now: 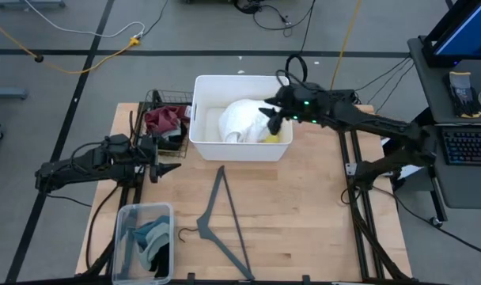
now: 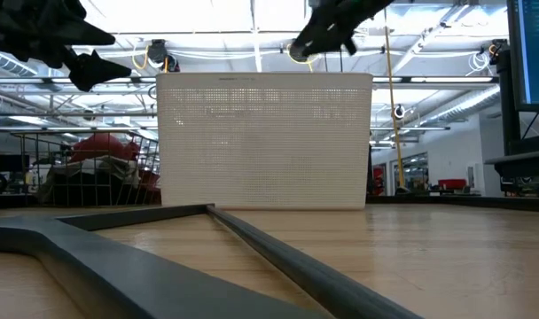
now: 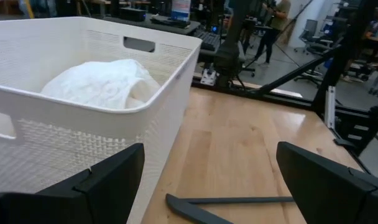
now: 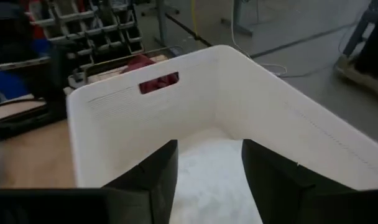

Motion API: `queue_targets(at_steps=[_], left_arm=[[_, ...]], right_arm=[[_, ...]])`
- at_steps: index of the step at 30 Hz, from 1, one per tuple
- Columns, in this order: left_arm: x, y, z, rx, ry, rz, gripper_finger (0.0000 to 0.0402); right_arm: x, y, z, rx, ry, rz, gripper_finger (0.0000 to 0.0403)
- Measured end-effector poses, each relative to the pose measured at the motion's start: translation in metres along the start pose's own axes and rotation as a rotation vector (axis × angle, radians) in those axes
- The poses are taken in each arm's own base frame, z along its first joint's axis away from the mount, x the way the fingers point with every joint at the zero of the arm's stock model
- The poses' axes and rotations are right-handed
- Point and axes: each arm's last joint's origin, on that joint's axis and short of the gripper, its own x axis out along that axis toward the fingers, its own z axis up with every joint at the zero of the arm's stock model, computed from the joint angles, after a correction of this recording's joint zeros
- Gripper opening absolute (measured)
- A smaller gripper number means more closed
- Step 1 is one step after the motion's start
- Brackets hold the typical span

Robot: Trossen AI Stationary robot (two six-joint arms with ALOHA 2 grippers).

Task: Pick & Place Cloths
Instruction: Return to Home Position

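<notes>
The white bin (image 1: 239,78) holds the white cloth (image 1: 242,120), which hides all but a corner of the yellow cloth (image 1: 274,138) at the bin's right front. The right gripper (image 1: 270,115) hangs over that bin's right half, fingers moderately apart and empty. The left gripper (image 1: 171,157) is spread wide and empty, left of the bin. A wire basket (image 1: 156,99) just beside the bin's left wall holds the maroon cloth (image 1: 166,120). A transparent bin (image 1: 122,237), well apart toward the near left, holds the teal cloth (image 1: 152,232) among darker pieces that are hard to tell apart.
</notes>
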Motion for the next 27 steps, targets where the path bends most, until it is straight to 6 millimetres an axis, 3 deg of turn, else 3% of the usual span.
queue_targets(at_steps=[7,14,27], left_arm=[[0.0,-0.001,0.0,0.007,0.003,-0.022,0.0365],[0.0,-0.001,0.0,0.01,0.003,-0.022,0.0365],[0.0,-0.001,0.0,0.005,0.001,-0.022,0.0365]], right_arm=[[-0.053,0.007,0.005,-0.067,-0.022,0.043,0.0105],[-0.093,0.009,-0.017,-0.077,-0.071,0.095,0.0008],[-0.145,-0.005,-0.079,-0.041,-0.213,0.144,0.0001]])
